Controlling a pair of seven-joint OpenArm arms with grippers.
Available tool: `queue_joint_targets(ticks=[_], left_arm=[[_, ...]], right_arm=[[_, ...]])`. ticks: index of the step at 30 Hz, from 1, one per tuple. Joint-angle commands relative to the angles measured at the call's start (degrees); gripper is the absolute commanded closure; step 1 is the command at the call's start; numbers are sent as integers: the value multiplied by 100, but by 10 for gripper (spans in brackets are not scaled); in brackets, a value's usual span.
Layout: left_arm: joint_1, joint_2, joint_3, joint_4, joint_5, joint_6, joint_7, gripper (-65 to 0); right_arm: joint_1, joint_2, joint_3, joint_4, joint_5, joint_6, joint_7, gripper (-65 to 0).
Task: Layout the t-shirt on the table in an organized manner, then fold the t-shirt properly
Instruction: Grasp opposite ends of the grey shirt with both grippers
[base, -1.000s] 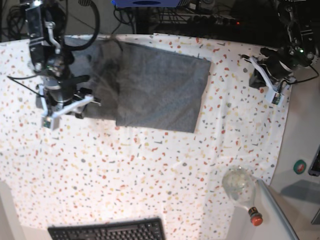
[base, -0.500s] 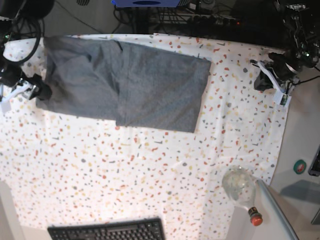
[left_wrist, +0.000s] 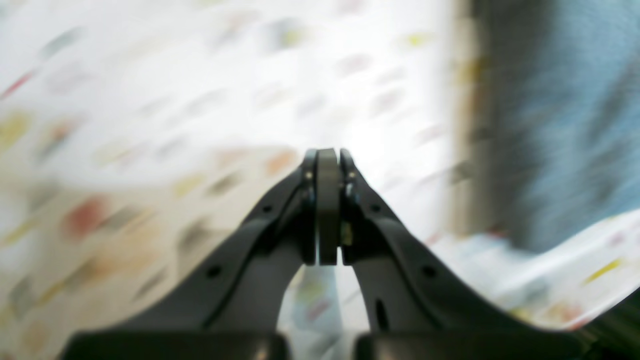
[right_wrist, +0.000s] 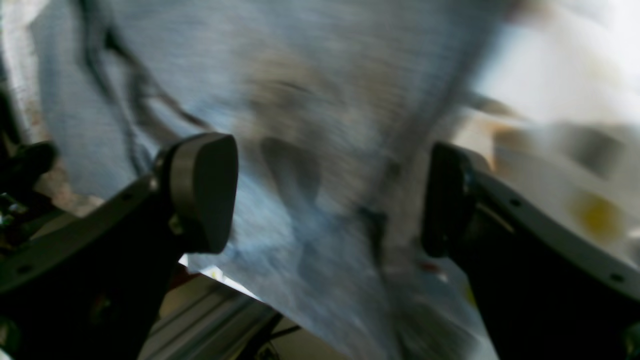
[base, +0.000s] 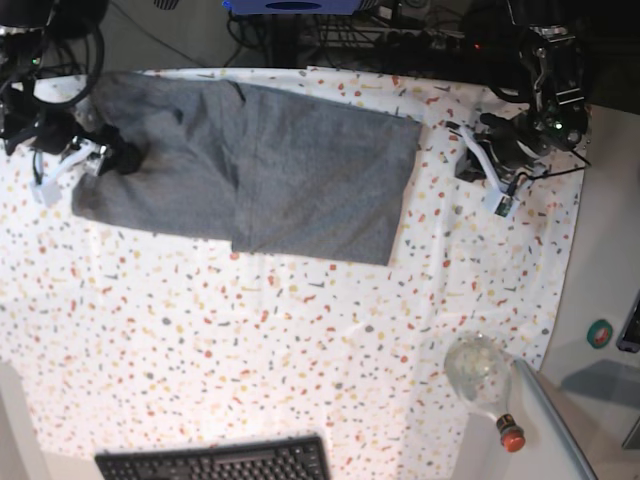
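Observation:
The heather-grey t-shirt (base: 300, 170) lies flat at the back of the speckled table (base: 300, 350), with a folded layer making a straight seam down its middle. At the shirt's left edge my right gripper (base: 100, 158) hovers, open. In the right wrist view, blurred grey t-shirt (right_wrist: 310, 80) fills the wide gap of the right gripper (right_wrist: 325, 195), and nothing is held. To the right of the shirt my left gripper (base: 480, 170) is shut and empty over the cloth. In the left wrist view the left gripper (left_wrist: 327, 200) has its fingers pressed together, with the t-shirt (left_wrist: 550, 125) at the right.
A clear bottle with a red cap (base: 485, 385) lies at the table's front right corner beside a plain grey side surface (base: 590, 385). A black keyboard (base: 215, 462) sits at the front edge. Cables and equipment (base: 400, 30) run along the back.
My right gripper opened wide, swung out to the left and returned to the shirt's left edge. The shirt's left part now lies uncovered. My left arm moved left toward the shirt.

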Motion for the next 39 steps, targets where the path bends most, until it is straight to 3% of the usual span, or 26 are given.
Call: queue_joint_targets(ticks=[1,12,18,28,31,36,39], left_arm=[[-72,-68,0,50,7,-47,-183,0],[-54,55,915,41,7,-47,-201,0],[121,63,1170,58,-1,-47,-183,0],[499,72,1495,102,-63,-47,-175,0],[570,99,1495,111,-63,-47,-175,0],[570,160,1486,111,-36,-47,-175,0],[579,178,1495,111,-28,-47,-175,0]], right_arm=[[10,75,-32,63,54,46,40,-501],[28,-75,-313,63,36,55,66,-489],[151,101,-322,36,27,46,58,-303],[669,277,-357,-913,18,46,31,-152],[678,259,-357,-904,18,46,-127,-165],[678,233,-357,-904,27,46,-197,-278],[678,268,-357,-904,18,46,-48,-246]])
